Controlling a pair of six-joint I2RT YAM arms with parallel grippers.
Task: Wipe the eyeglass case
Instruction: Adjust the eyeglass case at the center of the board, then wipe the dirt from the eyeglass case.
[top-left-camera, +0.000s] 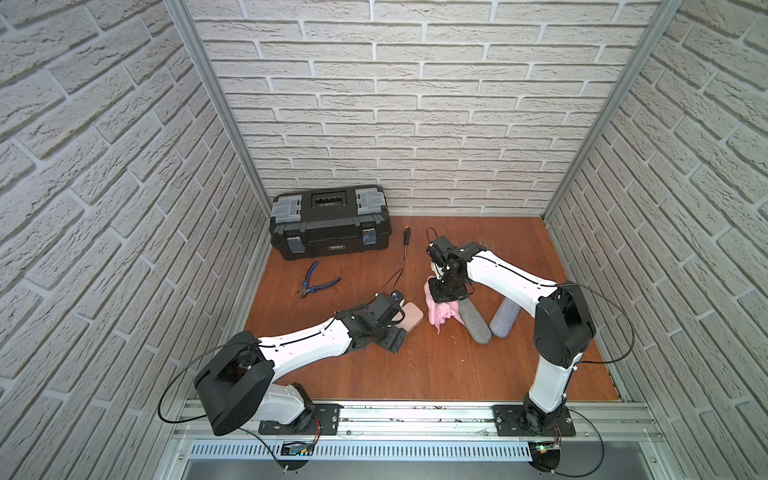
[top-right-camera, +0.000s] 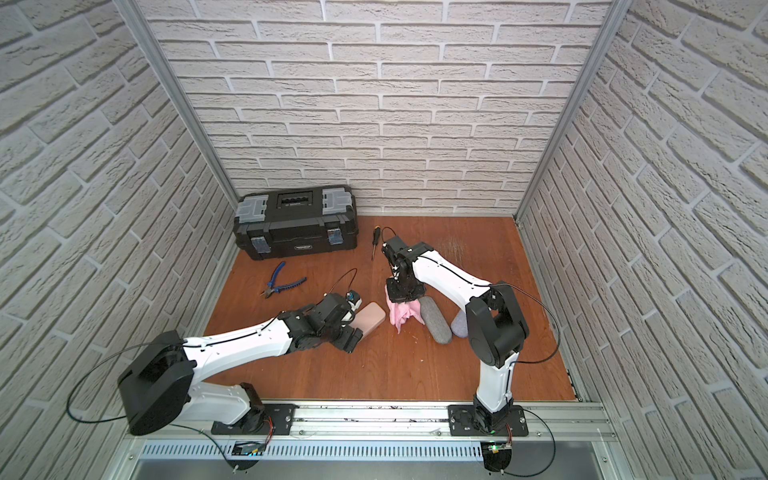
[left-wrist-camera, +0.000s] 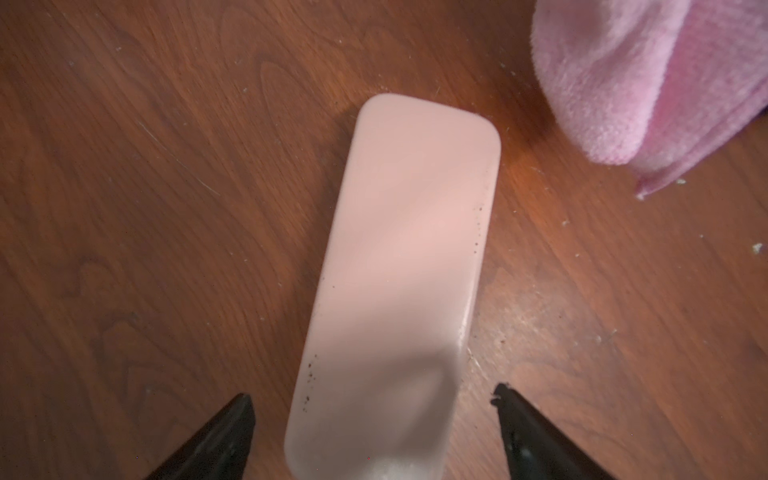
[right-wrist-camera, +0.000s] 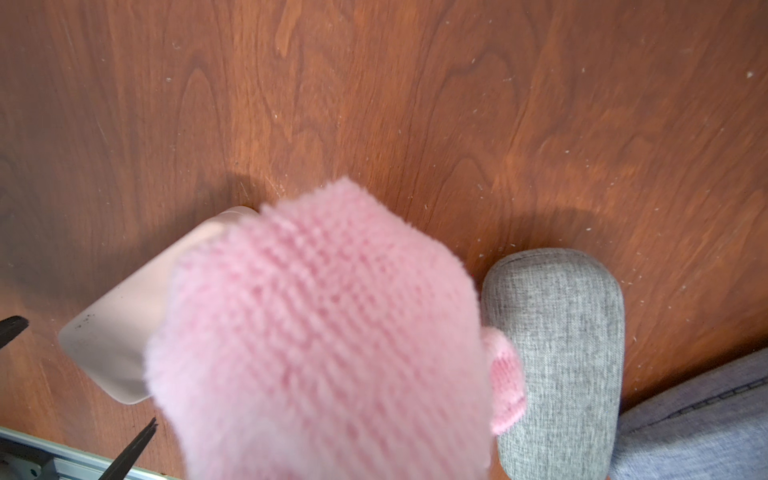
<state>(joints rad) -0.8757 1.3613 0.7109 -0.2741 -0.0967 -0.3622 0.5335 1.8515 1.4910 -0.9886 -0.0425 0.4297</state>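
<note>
The pale pink eyeglass case (left-wrist-camera: 399, 270) lies flat on the wooden surface (top-left-camera: 436, 374) near its middle, and dark specks dot its long edges. The left pincer (left-wrist-camera: 374, 405) is spread over the case's near end, one black fingertip (left-wrist-camera: 239, 419) on each side with a strip of wood showing between finger and case. Just beyond the case's far end, and apart from it, hangs the pink cloth (top-left-camera: 441, 316), bunched and pinched from above by the right pincer (top-left-camera: 444, 300), whose fingers are pressed together inside the folds. In the right wrist view the cloth hides much of the case. A grey case (top-left-camera: 476, 322) lies right beside the cloth, its far end by the right pincer in both top views, and a bluish-grey case (top-left-camera: 505, 318) lies next to that, under the right arm. Well apart, towards the back wall, are blue-handled pliers (top-left-camera: 318, 284), a screwdriver (top-left-camera: 406, 242) and a closed black toolbox (top-left-camera: 330, 226). The toolbox's front label is too small to read. Pale crumbs speckle the wood around the cloth.
</note>
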